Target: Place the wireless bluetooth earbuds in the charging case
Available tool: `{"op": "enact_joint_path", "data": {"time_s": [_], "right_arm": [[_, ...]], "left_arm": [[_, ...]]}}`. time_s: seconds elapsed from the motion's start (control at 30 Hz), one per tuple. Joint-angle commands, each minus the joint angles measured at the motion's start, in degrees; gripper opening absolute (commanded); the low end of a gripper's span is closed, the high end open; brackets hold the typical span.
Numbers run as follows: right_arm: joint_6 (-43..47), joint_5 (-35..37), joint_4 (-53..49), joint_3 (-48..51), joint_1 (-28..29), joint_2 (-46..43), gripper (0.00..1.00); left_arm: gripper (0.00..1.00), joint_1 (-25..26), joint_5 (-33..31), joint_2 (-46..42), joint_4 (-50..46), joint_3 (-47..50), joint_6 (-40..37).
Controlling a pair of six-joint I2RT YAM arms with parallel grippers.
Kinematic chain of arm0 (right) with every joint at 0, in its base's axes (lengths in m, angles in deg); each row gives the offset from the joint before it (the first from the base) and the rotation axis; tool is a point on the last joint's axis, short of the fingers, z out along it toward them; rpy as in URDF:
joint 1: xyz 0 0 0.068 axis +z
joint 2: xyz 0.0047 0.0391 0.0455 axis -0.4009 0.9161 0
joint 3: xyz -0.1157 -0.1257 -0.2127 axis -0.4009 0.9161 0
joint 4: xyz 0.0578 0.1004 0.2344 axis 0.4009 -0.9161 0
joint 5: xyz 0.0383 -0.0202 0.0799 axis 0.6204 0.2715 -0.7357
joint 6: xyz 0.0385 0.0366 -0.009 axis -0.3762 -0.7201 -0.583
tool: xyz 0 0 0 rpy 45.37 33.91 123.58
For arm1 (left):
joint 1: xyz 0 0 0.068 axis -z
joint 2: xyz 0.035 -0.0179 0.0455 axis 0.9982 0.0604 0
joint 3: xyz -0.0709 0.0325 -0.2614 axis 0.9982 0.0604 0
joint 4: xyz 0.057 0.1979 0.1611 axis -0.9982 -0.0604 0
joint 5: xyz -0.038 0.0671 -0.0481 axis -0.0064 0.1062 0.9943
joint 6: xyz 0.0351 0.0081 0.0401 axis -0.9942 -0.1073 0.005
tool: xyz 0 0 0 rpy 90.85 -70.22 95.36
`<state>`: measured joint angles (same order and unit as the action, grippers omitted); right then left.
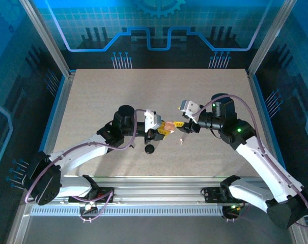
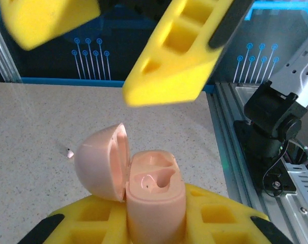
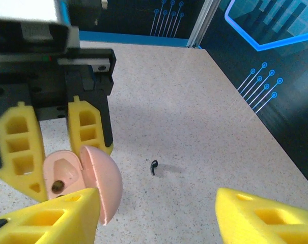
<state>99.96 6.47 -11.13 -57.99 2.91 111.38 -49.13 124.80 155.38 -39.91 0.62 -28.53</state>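
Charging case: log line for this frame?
left gripper: shut on charging case | lid: open | right gripper: open, near case | black earbud: on table | pale earbud: on table

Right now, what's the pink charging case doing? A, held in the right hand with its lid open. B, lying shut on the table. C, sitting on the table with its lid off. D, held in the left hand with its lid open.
D: the charging case stands clamped in the left hand, with its lid swung open to one side on its hinge.
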Motion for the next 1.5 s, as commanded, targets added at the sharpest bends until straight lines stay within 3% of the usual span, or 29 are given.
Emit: {"op": "enact_joint_path", "data": {"time_s": [0.0,0.3,0.6,0.83,1.03,1.47], "right_arm": [[-4.24,1.03,-0.34,0.23,-0.71,-1.39,0.63],[-16.43,8.52,-5.47,0.12,-0.71,-2.22,0.61],[-25.72,12.61,-10.21,3.0,-0.62,-2.49,0.61],[-33.93,16.93,-13.74,4.33,-0.57,-2.59,0.61],[-39.31,22.02,-18.61,4.21,-0.54,-3.26,0.63],[-43.76,22.23,-25.18,3.76,-0.68,0.19,0.63]], "left_arm": [[0.23,-1.63,-0.83,-1.06,10.55,3.42,6.11],[0.23,-3.43,-5.23,0.84,34.65,14.05,16.25],[0.22,-3.29,-3.84,7.5,53.12,19.68,20.82],[0.2,-2.03,-2.41,12.83,60.51,20.02,19.76],[0.2,0.05,-1.66,13.19,60.61,20.0,17.43],[0.16,2.79,-3.05,11.25,58.55,25.7,11.26]]}}
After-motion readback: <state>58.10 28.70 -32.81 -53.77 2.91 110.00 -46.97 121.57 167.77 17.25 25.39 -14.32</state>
